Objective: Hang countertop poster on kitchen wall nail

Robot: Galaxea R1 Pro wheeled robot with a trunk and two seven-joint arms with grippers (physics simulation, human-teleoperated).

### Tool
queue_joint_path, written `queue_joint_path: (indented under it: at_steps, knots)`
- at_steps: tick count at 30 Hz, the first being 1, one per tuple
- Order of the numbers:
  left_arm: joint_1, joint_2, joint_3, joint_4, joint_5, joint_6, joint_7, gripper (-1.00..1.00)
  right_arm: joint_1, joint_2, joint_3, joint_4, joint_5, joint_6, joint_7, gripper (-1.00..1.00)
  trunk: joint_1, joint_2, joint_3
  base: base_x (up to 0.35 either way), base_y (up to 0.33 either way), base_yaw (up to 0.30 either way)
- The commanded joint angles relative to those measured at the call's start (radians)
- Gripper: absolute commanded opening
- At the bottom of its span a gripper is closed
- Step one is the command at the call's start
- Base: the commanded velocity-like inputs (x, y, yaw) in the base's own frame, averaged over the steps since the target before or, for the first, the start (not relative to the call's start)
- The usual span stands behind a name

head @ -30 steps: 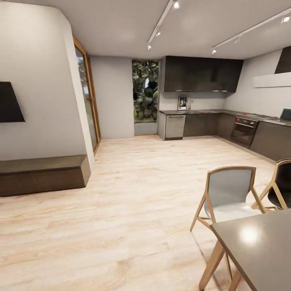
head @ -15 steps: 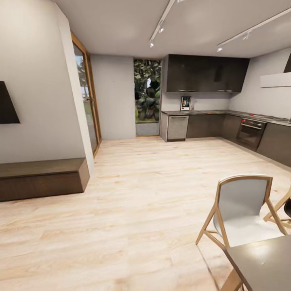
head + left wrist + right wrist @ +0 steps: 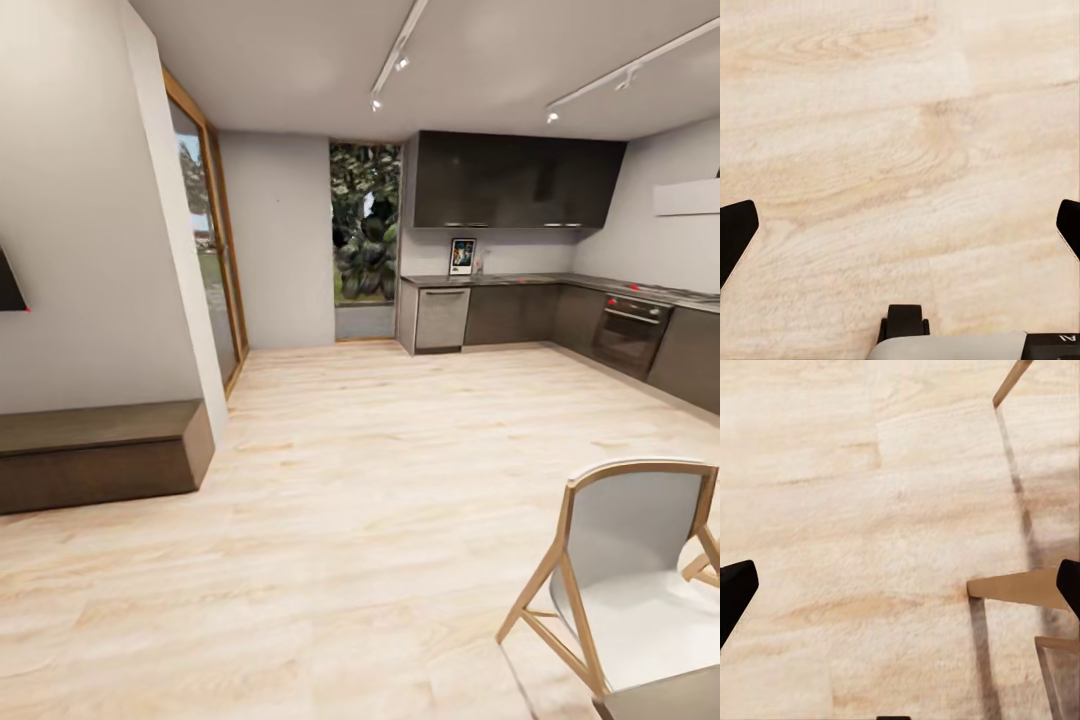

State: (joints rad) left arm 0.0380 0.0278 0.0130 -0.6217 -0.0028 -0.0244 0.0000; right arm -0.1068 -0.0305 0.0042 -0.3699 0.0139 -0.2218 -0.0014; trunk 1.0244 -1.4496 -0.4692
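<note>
Small framed poster (image 3: 462, 256) stands upright on the far glossy grey kitchen countertop (image 3: 520, 280), against the wall. Open pale wood floor (image 3: 380, 480) between; grey wood-framed chair (image 3: 625, 580) near your right. Both grippers' fingers (image 3: 736, 236) spread apart, holding nothing.

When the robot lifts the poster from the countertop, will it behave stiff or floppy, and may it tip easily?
The poster stands upright on the countertop by the wall, so it is probably stiff, not floppy. It looks thin and flat, so a push could likely tip it over. It seems light for its size, though from this far that is only a guess.
</note>
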Motion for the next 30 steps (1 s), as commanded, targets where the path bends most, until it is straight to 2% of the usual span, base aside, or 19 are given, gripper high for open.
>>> queue_joint_path:
  at_steps: [1,30]
  knots:
    - [0.0,0.0,0.001,-0.001,0.0,-0.002,0.0,1.0,-0.001,0.0,0.0,0.001,0.001,-0.003,0.0,1.0,0.001,0.0,-0.001,0.337,0.0,0.0]
    - [0.0,0.0,0.001,-0.001,0.0,-0.002,0.0,1.0,-0.001,0.0,0.002,0.002,0.002,-0.003,0.0,1.0,0.001,0.0,-0.001,0.337,0.0,0.0]
